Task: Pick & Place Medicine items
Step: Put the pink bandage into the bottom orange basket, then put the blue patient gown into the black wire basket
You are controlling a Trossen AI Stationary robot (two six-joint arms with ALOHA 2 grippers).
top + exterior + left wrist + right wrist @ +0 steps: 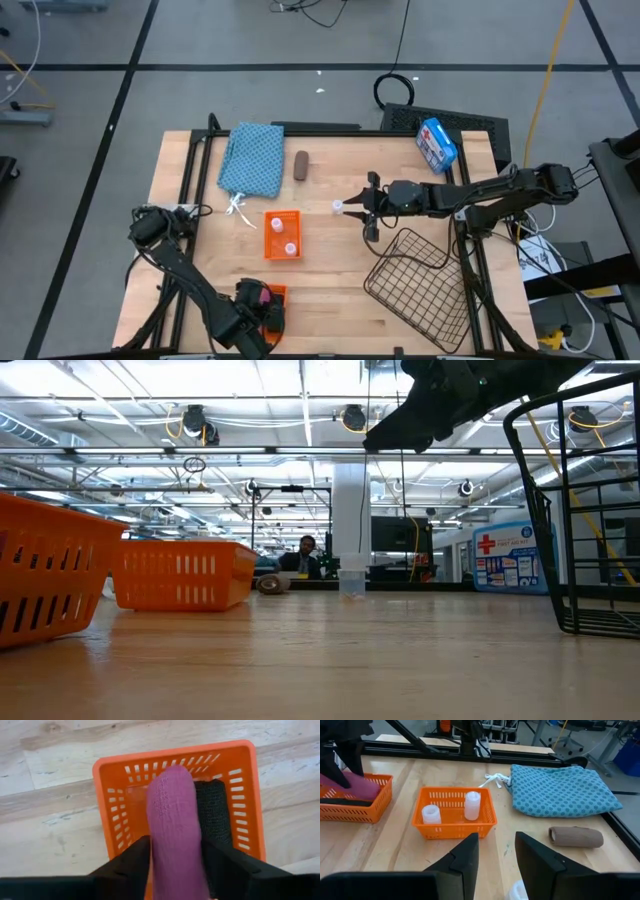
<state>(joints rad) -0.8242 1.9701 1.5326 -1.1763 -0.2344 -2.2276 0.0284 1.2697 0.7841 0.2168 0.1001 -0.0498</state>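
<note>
Pink cylinder (175, 830) between the left gripper's (176, 862) parting fingers, over the near orange basket (107, 810) beside the black cylinder (214, 810), sorted by kind; right gripper (495, 852) part-open, empty, above the last white vial (338, 207) outside the middle basket (282, 235).

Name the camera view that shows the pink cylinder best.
The left wrist view: the pink cylinder fills the frame between the left gripper's fingers, over an orange basket. The high view gives a pink speck, the right wrist view a distant patch, the low view nothing.
</note>
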